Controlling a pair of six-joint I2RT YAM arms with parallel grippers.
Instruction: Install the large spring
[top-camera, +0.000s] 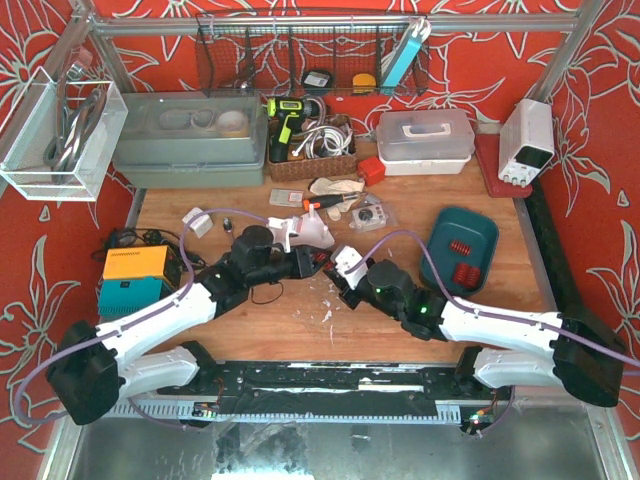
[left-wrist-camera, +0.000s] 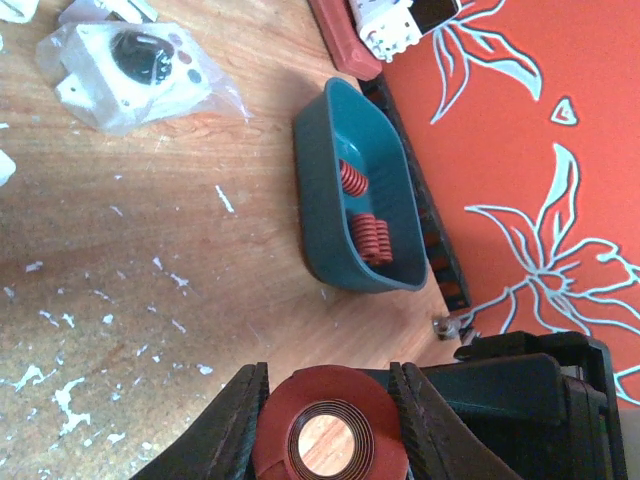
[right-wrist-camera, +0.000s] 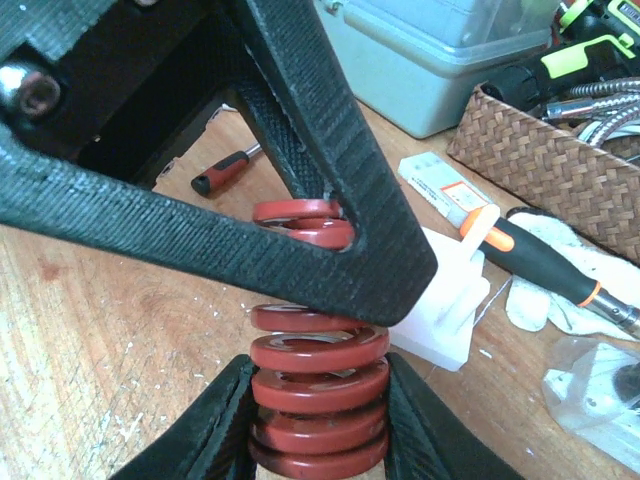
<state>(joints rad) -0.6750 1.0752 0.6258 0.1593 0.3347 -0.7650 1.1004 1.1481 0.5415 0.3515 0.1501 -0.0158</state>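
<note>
Two arms reach in from the near edge of the counter (top-camera: 300, 335), your left arm (top-camera: 170, 320) and right arm (top-camera: 500, 325), and they meet head to head at its middle. Between them is the large spring (right-wrist-camera: 318, 385), red and thick-coiled, held at both ends. In the right wrist view your right jaws are clamped on its nearer coils, one black finger pressed to each side. Your left jaws cross in front and pinch the farther coils. In the left wrist view you look straight down the spring's hollow core, with a finger tight against it on either side. The spring is held clear of the wood below.

Just beyond the spring stands a white block (right-wrist-camera: 450, 300), well below it on the counter. To the right, well apart from the arms, a teal tray (top-camera: 470, 222) sits on the counter with several small red springs (top-camera: 463, 273) lying inside.

Farther off lies a screwdriver (right-wrist-camera: 540, 260) with a black and orange handle, and beside it a clear bag (left-wrist-camera: 135, 65) holding a white part with a black dial.

Along the far edge you have, from left to right, a grey lidded bin (top-camera: 190, 140), a wicker basket (top-camera: 310, 165) of tools, a white lidded box (top-camera: 425, 140) and a white power supply (top-camera: 527, 140). On the counter's left side sit an orange box (top-camera: 135, 265) and a teal box (top-camera: 125, 295).
</note>
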